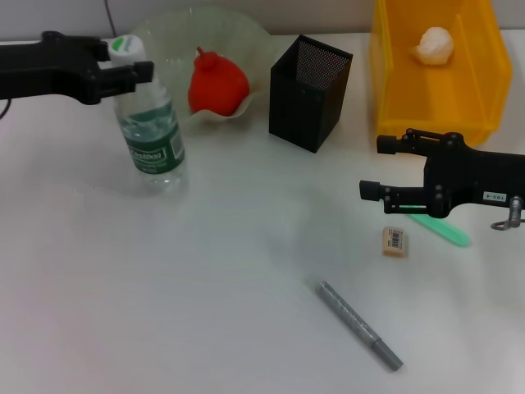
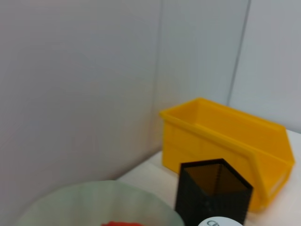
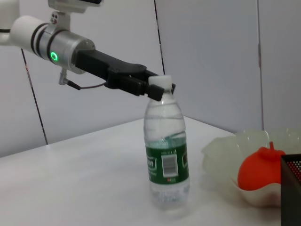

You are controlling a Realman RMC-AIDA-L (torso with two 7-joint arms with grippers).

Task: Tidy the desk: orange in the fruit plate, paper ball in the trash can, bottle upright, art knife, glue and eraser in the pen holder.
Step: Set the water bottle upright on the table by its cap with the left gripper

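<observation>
The bottle (image 1: 152,135) stands upright at the left, and my left gripper (image 1: 125,59) is shut on its white-and-green cap (image 3: 159,87). The red-orange orange (image 1: 216,84) lies in the pale-green fruit plate (image 1: 172,37). A white paper ball (image 1: 434,44) rests inside the yellow trash can (image 1: 394,90). The black mesh pen holder (image 1: 308,92) stands between plate and can. The beige eraser (image 1: 394,241) lies on the desk just in front of my right gripper (image 1: 382,167), which hovers open and holds nothing. A green flat stick (image 1: 441,228) lies partly under that arm. A grey pen-shaped stick (image 1: 358,324) lies nearer the front.
The white desk (image 1: 246,246) runs up to a pale wall behind the plate and trash can. The left arm reaches in from the left edge at bottle-cap height. The right arm comes in from the right edge, in front of the trash can.
</observation>
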